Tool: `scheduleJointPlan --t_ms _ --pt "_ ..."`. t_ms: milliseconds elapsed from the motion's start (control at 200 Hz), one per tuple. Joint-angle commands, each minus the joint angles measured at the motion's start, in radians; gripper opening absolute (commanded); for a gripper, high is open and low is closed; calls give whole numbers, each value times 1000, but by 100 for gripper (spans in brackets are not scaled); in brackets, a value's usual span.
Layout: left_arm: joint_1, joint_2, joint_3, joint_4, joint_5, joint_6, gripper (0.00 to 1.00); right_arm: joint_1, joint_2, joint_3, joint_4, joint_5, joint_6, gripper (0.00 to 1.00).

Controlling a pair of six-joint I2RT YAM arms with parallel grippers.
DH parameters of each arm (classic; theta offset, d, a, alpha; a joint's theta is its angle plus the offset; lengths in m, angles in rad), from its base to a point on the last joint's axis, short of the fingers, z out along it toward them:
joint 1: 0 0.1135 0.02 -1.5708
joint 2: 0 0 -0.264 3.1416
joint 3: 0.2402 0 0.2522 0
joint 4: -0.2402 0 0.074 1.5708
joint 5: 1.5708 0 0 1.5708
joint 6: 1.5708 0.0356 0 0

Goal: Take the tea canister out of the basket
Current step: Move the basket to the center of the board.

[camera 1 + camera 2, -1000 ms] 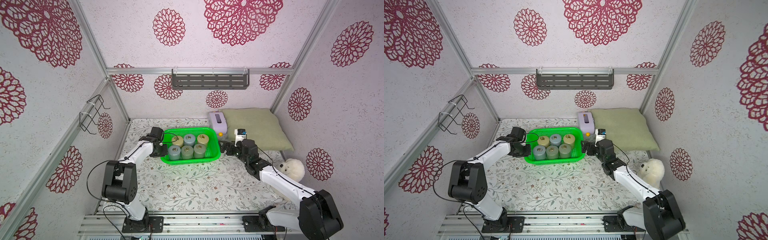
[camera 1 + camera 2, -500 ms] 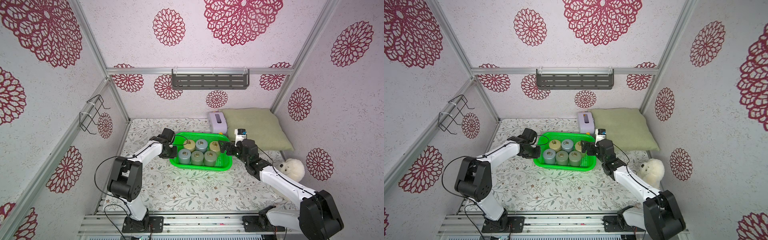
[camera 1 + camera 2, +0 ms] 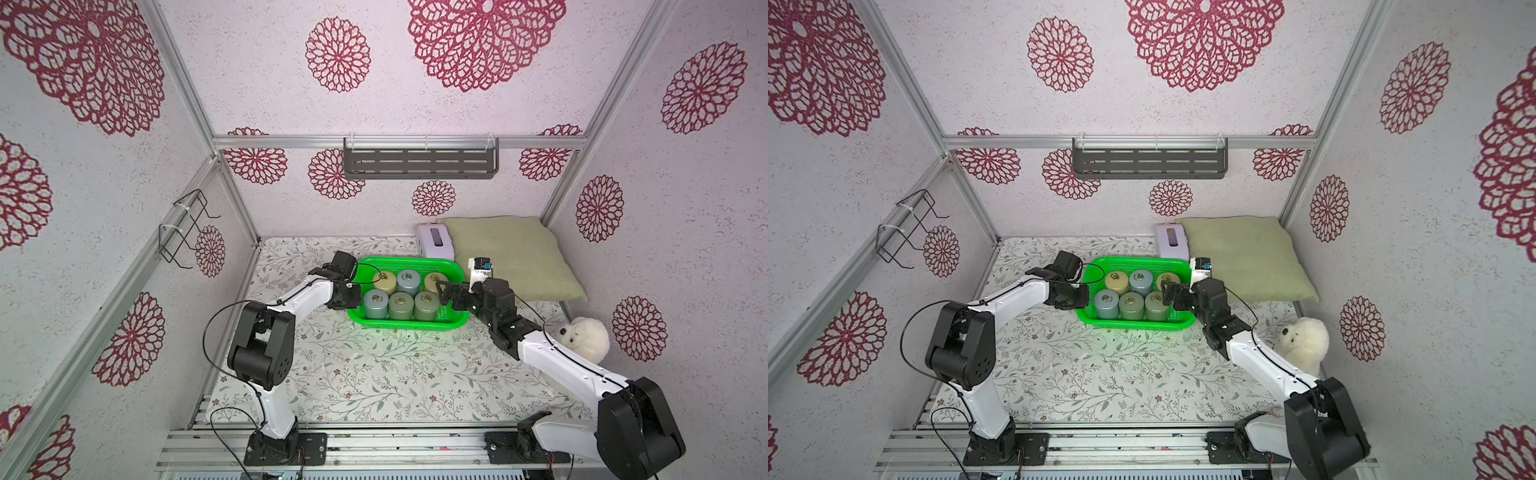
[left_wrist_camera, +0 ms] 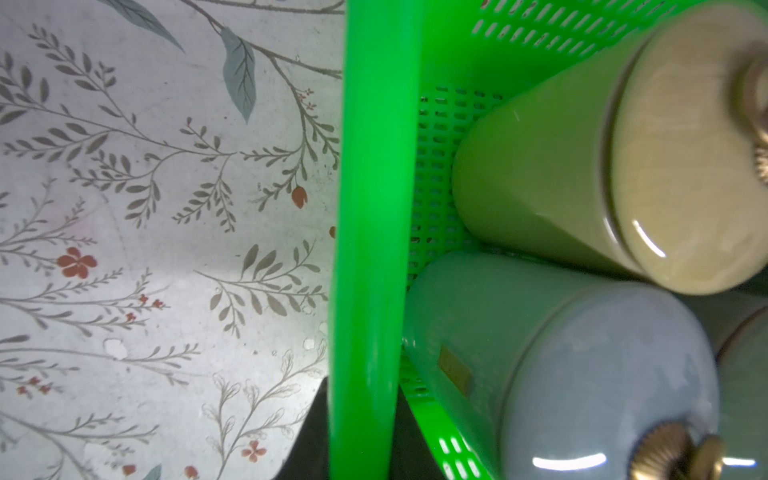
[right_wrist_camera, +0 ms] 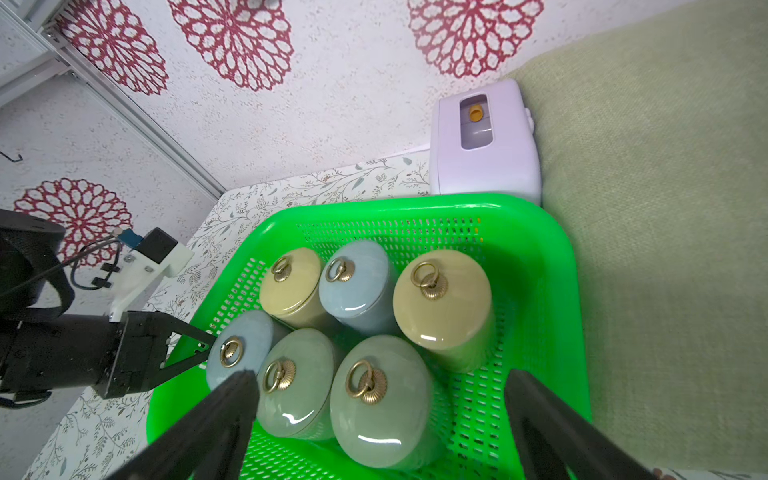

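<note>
Brass tag (image 4: 455,370) on blue canister (image 4: 582,374) unreadable; left pincer (image 5: 204,351) clenched on basket (image 5: 415,204) rim; right pincer (image 3: 444,296) released, just beside rightmost green canister (image 5: 382,415).

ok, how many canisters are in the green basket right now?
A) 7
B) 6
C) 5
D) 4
B. Six canisters stand in the basket, in two rows of three, as the right wrist view and both top views show.

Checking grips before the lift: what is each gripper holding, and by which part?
The left gripper is shut on the basket, clamping the rim at its short side. The right gripper is open and holds nothing.
</note>
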Motion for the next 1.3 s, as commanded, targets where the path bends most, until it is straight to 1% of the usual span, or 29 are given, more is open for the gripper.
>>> scheduleJointPlan --t_ms 0,15,45,105,160,235,320,345,475,600,681,801,921,1026,1161,1296 --pt "1 25 25 56 -63 -50 0 4 2 -9 37 15 13 99" --pt "1 23 27 53 -66 -46 1 5 3 -9 36 14 14 99" --pt "1 17 29 48 -71 -37 13 4 5 -7 35 11 16 99" --pt "2 5 28 43 -78 -27 25 5 6 -6 35 -1 20 99" --pt "3 -6 31 41 -79 -17 45 5 7 -5 35 -17 22 99" --pt "2 -24 37 29 -92 -13 79 5 6 -4 33 -38 20 99" --pt "1 -63 28 30 -99 -18 99 5 6 2 23 -56 29 99" --pt "2 -75 28 25 -99 -18 98 5 6 6 16 -64 30 99" --pt "-2 -136 43 -39 -100 -26 97 13 11 42 -43 -90 40 99" --pt "-10 -214 20 -49 -92 -17 97 27 13 59 -105 -123 38 99" --pt "-12 -249 1 -40 -47 -3 97 35 7 57 -145 -134 22 99" --pt "-26 -268 -14 -42 30 20 97 41 -15 35 -154 -167 10 99" --pt "-60 -251 -21 -41 66 39 97 45 -34 26 -163 -191 -11 99" --pt "-95 -216 -5 -46 59 61 97 47 -63 11 -154 -205 -10 99" --pt "-125 -132 78 -117 29 75 97 47 -88 -4 -143 -202 -5 99" --pt "-134 -61 141 -162 15 79 98 49 -106 -11 -148 -194 -8 99"
